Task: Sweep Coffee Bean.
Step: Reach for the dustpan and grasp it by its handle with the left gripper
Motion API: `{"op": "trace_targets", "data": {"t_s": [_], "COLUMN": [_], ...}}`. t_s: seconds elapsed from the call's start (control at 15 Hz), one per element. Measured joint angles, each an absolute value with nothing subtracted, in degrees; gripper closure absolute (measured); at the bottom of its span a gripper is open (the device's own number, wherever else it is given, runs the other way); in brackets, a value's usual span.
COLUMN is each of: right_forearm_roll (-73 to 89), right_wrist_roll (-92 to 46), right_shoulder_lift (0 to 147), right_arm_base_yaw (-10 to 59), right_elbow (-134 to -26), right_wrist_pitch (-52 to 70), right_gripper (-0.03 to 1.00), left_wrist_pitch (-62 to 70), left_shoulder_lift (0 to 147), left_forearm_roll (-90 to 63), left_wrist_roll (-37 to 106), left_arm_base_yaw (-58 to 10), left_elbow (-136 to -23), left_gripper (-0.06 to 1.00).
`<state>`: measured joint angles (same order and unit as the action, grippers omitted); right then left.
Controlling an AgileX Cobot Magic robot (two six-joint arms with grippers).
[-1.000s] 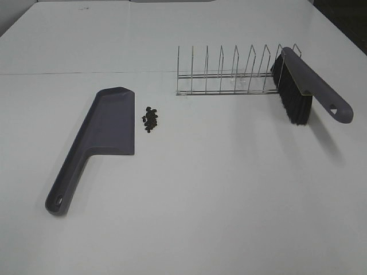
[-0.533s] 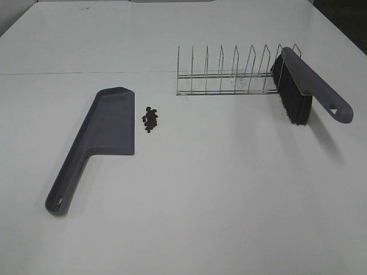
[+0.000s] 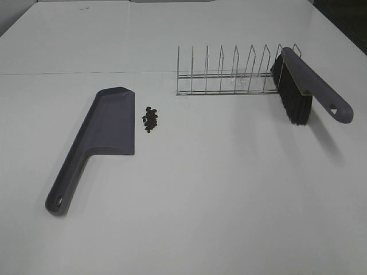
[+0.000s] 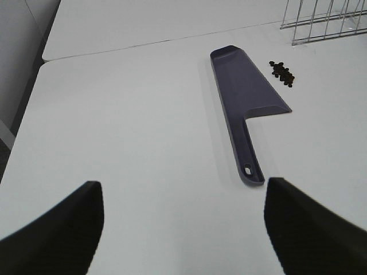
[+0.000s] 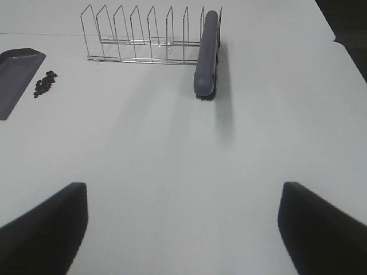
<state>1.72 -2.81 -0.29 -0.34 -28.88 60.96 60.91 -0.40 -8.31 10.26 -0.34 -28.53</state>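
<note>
Left wrist view, nearest first: left end effector [image 4: 180, 183] released, its two dark fingers [image 4: 57, 229] spread wide with only bare white surface [image 4: 132, 143] between them. It sits short of the dustpan [image 4: 246, 97], off the handle end and not touching it.

Right wrist view: right end effector [image 5: 182, 186] likewise released, fingers [image 5: 321, 223] well apart, gripping nothing, well away from the dustpan.

Exterior high view: neither arm shows. The grey-purple dustpan lies flat, handle toward the near edge, pan end pointing away.

The coffee bean [image 3: 151, 120] pile, a small tight cluster of dark beans, sits on the surface just beside the dustpan's long open edge, near its far half. Apart from the lip by a narrow gap, none inside the pan.

Farther from the dustpan, past the beans: a wire rack [image 3: 229, 91], upright.

Farthest from the dustpan: brush [image 3: 312, 86] propped tilted against the rack's far end, black bristles [image 3: 293, 103] turned down.
</note>
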Motion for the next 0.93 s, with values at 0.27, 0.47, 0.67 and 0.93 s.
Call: {"op": "trace_targets", "data": {"t_s": [0.27,0.47,0.67,0.93], "right_forearm_roll": [1.7,1.7,1.7,1.7], "right_wrist_roll": [-2.8,-2.8,-2.8,-2.8], "right_shoulder_lift": [-0.3,-0.3,-0.3,-0.3], "right_arm_base_yaw": [-0.3,-0.3,-0.3,-0.3], "right_elbow": [-28.9,-28.9,-28.9,-28.9], "right_wrist_pitch": [61.0,61.0,61.0,61.0], "right_gripper": [0.15,0.15,0.15,0.15], "left_wrist_pitch": [60.9,60.9,60.9,60.9], "left_shoulder_lift": [-0.4,-0.4,-0.4,-0.4], "left_forearm_roll": [-8.3,-8.3,-8.3,-8.3], "left_wrist_roll": [10.3,10.3,10.3,10.3], "left_arm_base_yaw": [-0.3,-0.3,-0.3,-0.3], "left_elbow": [-28.5,-28.5,-28.5,-28.5], "left_gripper": [0.23,0.23,0.23,0.23]}}
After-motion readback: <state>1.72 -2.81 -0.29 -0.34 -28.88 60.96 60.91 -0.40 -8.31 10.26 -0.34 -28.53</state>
